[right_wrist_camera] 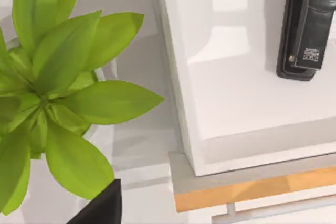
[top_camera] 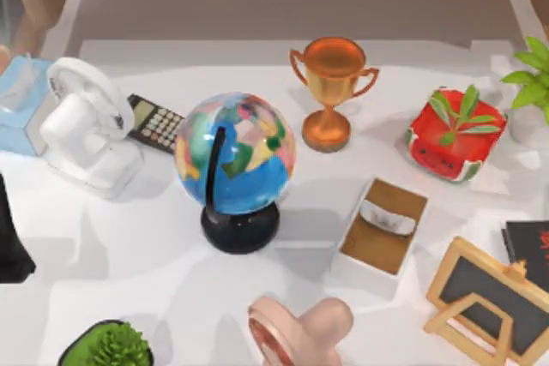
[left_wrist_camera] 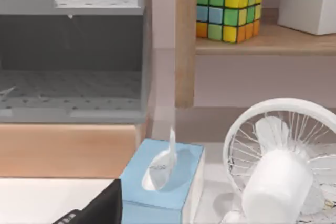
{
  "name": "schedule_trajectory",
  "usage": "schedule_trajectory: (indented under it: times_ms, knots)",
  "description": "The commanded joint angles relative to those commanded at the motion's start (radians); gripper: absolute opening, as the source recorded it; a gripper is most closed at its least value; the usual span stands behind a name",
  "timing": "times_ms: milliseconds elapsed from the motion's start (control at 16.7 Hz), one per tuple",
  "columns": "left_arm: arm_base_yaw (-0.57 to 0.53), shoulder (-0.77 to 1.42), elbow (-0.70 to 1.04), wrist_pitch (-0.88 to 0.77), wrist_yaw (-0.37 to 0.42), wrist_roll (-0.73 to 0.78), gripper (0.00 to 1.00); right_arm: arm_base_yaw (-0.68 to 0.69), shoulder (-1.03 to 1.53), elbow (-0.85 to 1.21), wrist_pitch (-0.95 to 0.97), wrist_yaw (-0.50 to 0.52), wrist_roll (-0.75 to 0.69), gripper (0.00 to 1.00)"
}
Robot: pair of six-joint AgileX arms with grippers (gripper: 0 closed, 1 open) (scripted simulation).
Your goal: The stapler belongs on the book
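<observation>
- One stapler [top_camera: 388, 216] lies beyond the leafy plant at the right.
- Book [top_camera: 528, 246] sits at the right edge, beside the easel [top_camera: 489, 297].
- Both grippers: can't tell, apart or together.

The book [top_camera: 530, 246] is sitting at the table's right edge, the easel [top_camera: 485, 297] crowding it just beside. A tissue box [top_camera: 382, 233] is blocking the middle; bare table [top_camera: 129, 272] is lying open at the left.
</observation>
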State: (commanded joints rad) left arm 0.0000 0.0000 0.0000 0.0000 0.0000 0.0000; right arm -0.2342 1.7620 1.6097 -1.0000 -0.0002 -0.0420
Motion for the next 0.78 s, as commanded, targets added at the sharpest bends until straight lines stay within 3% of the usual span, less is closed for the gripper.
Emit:
schedule_trajectory:
  times_ms: [420,780]
  knots:
    - [0.0,0.0,0.0,0.0,0.0,0.0,1.0,-0.099,0.533,0.583,-0.292,0.012,-0.029,1.0]
    - [0.0,0.0,0.0,0.0,0.0,0.0,1.0,-0.131,0.795,0.888,-0.413,0.001,-0.011,1.0]
